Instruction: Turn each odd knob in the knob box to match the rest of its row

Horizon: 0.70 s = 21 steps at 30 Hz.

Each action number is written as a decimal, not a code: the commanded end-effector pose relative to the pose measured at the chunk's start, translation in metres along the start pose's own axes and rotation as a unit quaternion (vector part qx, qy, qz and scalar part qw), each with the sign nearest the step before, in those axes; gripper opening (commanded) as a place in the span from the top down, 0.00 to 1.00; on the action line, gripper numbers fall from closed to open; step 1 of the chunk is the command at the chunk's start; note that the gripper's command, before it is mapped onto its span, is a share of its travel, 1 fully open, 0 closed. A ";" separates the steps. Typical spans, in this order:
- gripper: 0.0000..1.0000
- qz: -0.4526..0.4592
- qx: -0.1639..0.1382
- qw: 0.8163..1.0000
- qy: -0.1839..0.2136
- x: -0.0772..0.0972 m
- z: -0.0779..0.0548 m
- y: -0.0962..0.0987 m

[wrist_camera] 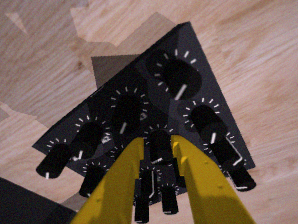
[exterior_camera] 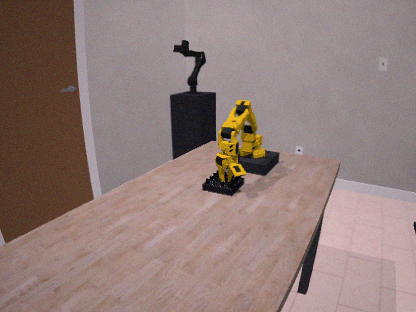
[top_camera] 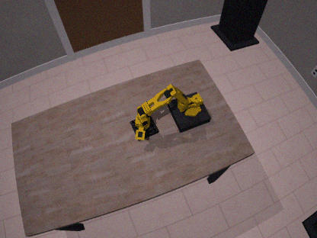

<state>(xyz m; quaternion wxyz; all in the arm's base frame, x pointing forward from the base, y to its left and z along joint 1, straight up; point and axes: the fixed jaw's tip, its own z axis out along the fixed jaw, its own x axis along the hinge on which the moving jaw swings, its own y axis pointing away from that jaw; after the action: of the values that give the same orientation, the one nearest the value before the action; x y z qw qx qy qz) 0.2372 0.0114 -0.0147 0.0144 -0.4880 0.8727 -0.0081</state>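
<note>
Basically, knob box: seen on the table (top_camera: 76, 160) (exterior_camera: 150, 240), beside the arm's base; the box (top_camera: 154, 132) (exterior_camera: 215, 189) (wrist_camera: 188, 42) is partly covered by the gripper (top_camera: 140, 133) (exterior_camera: 227, 178) (wrist_camera: 159, 139) from above.
Middle knob: framed between the fingertips in the wrist view; contact with this knob (wrist_camera: 159, 144) cannot be told.
Row labels: not legible; odd knob cannot be named from here.
Biggest risk: wrong knob turned, caused by tight spacing and dark knobs on a dark box.
Neighbour knobs: the upper-left one (wrist_camera: 127, 109) and the right one (wrist_camera: 201, 119) could be nudged off their marks if the fingers are swung or opened wide among them.
Turn: could be stopped short or carried past the mark, since the white pointer is partly hidden at this angle; slip is likely if the knob is pinched off-centre.
Box slide: possible if it is pushed sideways during the twist.
Gripper opening: narrow, only a small gap left between the fingers.
Gripper hold: nothing judged to be clamped; knob lined up with the gap only.
</note>
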 end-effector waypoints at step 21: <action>0.92 0.003 -0.013 1.000 0.008 0.004 0.004 0.000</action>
<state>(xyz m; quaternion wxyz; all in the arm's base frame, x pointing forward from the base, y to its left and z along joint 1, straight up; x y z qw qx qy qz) 0.2377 0.0110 -0.0146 0.0119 -0.4871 0.8732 -0.0069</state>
